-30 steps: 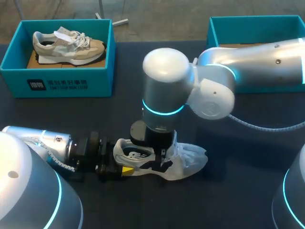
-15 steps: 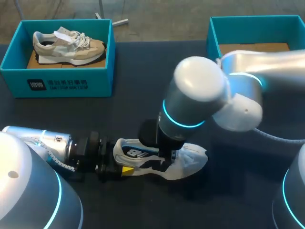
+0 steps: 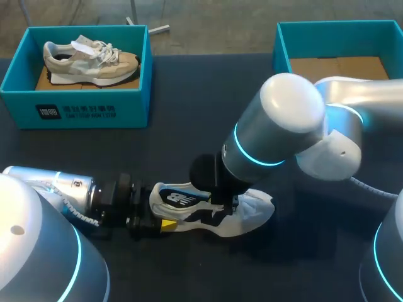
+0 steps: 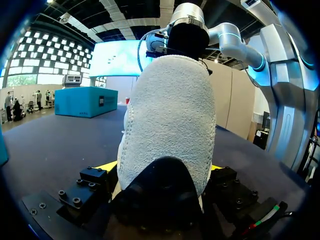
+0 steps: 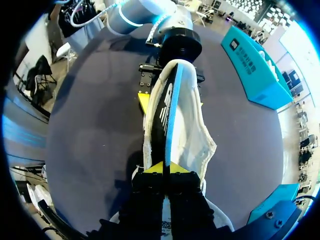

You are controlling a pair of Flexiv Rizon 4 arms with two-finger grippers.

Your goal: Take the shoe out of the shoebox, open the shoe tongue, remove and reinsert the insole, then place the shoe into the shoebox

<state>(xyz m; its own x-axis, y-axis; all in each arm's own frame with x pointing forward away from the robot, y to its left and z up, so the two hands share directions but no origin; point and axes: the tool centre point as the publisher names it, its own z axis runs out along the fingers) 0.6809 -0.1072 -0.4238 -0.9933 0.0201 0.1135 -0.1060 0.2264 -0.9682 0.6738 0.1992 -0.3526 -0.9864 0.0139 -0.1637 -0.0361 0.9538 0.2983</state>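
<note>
A white shoe [image 3: 252,211] stands upright on the dark table, toe pointing right. My left gripper [image 3: 157,221] has the heel between its fingers, one on each side of it; the left wrist view shows the fleecy heel [image 4: 170,125] filling the gap in my left gripper [image 4: 162,167]. From the right, my other arm reaches over the shoe's middle. Its gripper [image 3: 225,202] is shut on the front end of the dark, blue-edged insole [image 3: 179,198]. Ahead of the right gripper [image 5: 164,167] the insole [image 5: 167,110] stands on edge, part-way out of the shoe [image 5: 192,140].
A teal shoebox [image 3: 75,104] at the back left holds a beige shoe [image 3: 88,60]. A second teal box [image 3: 283,38] with a bare cardboard floor stands at the back right. My right arm's big elbow hangs over the table's middle.
My right arm's elbow has swung to the right while its gripper stayed at the shoe. More of the insole shows above the shoe's opening. The left arm has not moved.
</note>
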